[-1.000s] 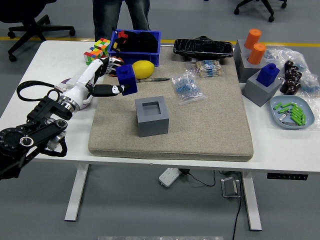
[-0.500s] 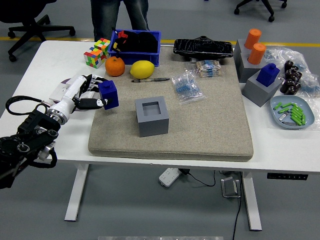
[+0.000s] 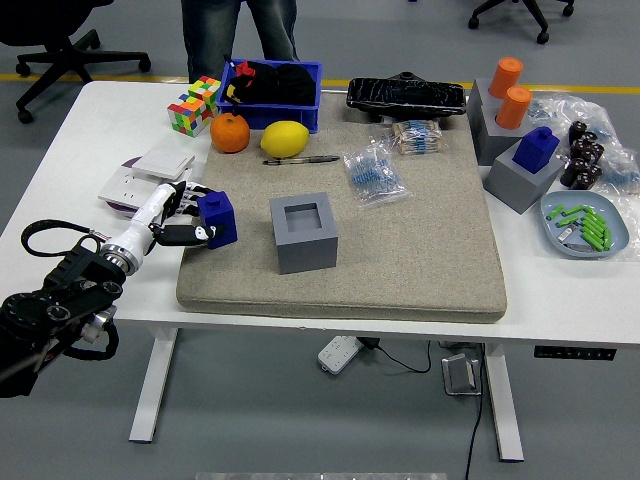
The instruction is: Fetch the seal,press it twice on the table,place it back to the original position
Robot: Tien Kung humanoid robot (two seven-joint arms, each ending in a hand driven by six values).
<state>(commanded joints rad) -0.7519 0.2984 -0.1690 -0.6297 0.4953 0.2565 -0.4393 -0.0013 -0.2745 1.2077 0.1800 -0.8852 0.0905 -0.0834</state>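
On the white desk point(image 3: 60, 150), a grey mat point(image 3: 420, 250) covers most of the middle, with an open grey holder point(image 3: 304, 232) left of its centre. The robot's left arm reaches in from the lower left corner, and its left hand point(image 3: 178, 218) pinches a blue seal point(image 3: 217, 219) between thumb and fingers at the mat's left edge. The seal looks low enough to meet the mat, though contact cannot be confirmed. The step in hand appears to be a press: it would be done well by keeping the seal upright, pushing straight down with its base flat, then lifting clear before the second press, and holding the grip firm so the block does not twist. The empty holder just to the right is the likely return spot. An orange point(image 3: 230, 132) and a lemon point(image 3: 284, 138) sit near the mat's far left corner. The right hand is out of sight.
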